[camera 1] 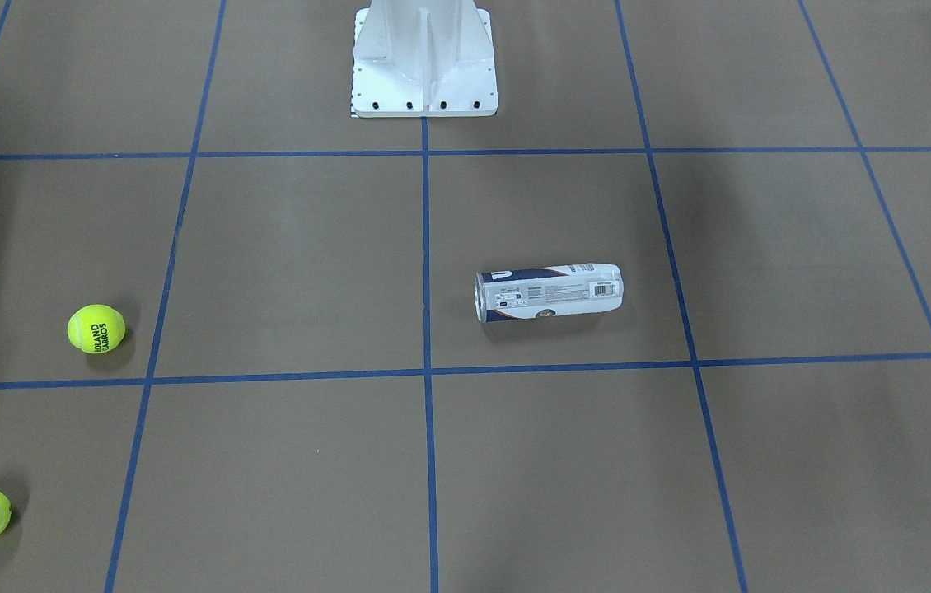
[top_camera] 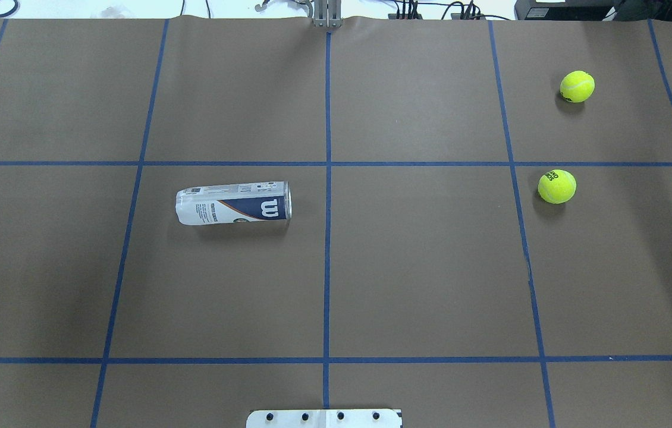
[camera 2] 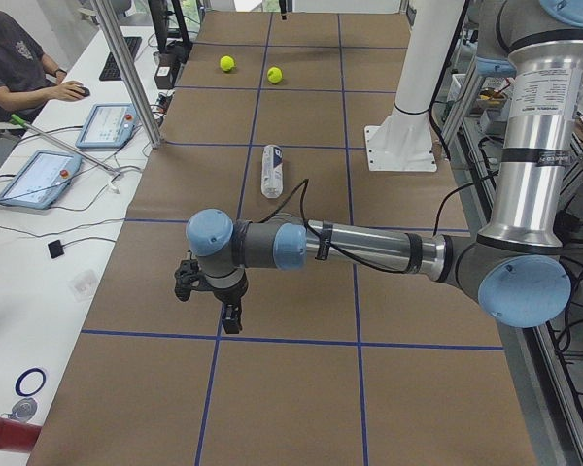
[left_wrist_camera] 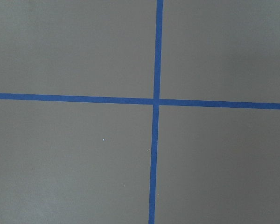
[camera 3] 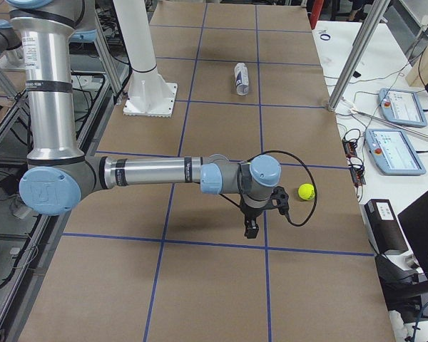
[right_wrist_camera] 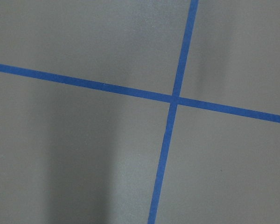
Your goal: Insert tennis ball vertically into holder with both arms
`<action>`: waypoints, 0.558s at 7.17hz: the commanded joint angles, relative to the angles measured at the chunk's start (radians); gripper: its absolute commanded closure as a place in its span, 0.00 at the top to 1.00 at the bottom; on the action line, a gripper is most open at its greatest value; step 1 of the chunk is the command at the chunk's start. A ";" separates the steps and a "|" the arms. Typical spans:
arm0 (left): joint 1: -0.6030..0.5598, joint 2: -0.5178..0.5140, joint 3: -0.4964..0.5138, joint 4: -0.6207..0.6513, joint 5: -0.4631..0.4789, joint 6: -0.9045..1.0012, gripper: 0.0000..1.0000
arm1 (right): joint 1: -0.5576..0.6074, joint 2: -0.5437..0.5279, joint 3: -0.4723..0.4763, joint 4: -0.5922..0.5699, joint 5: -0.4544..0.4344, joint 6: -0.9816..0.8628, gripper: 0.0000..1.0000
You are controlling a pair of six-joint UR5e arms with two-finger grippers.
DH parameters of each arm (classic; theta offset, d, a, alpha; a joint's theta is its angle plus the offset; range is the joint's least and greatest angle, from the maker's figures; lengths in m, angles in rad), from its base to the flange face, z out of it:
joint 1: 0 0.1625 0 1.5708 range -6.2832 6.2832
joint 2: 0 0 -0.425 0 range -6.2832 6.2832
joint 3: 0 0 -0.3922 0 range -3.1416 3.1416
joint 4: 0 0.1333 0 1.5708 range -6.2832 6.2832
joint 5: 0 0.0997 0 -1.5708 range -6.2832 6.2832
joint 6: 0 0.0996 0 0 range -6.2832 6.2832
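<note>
1. No progress to report, as I judge it: the holder lies flat on its side on the table, on the robot's left half. Its silver rim faces the centre line.
2. Over on the right half sit two tennis balls, the near ball and the far ball. Both are loose, apart from each other and well apart from the holder.
3. The left claw hangs pointing down over the table's left end, well short of the holder. Only the side camera catches it, so I cannot tell whether it is wide or narrow.
4. The right claw also points down, at the right end. A ball lies near it but apart. This is a side view again, so I cannot tell how wide it stands.
5. What's left, by my read, is everything. The holder needs standing upright and steadying, then a ball must be picked up and dropped into its mouth.
6. Hard to make out:
   - Neither arm shows in the overhead or front view.
   - Both wrist cameras give only brown paper and blue tape, with no fingers in shot.
   - The right side view shows just one ball.
   - The label hides the holder's inside, so I can't say it is empty.
   - The white base is cut off at the overhead view's edge.
</note>
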 commanded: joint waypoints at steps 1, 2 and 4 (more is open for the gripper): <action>0.001 0.013 -0.010 -0.004 -0.005 0.009 1.00 | 0.006 -0.048 0.062 -0.022 -0.006 0.004 0.99; -0.001 0.015 -0.011 -0.005 -0.015 0.009 1.00 | 0.007 -0.050 0.061 -0.021 -0.007 0.004 0.99; 0.004 0.053 -0.027 -0.014 -0.015 0.003 1.00 | 0.007 -0.050 0.067 -0.016 -0.006 0.004 0.99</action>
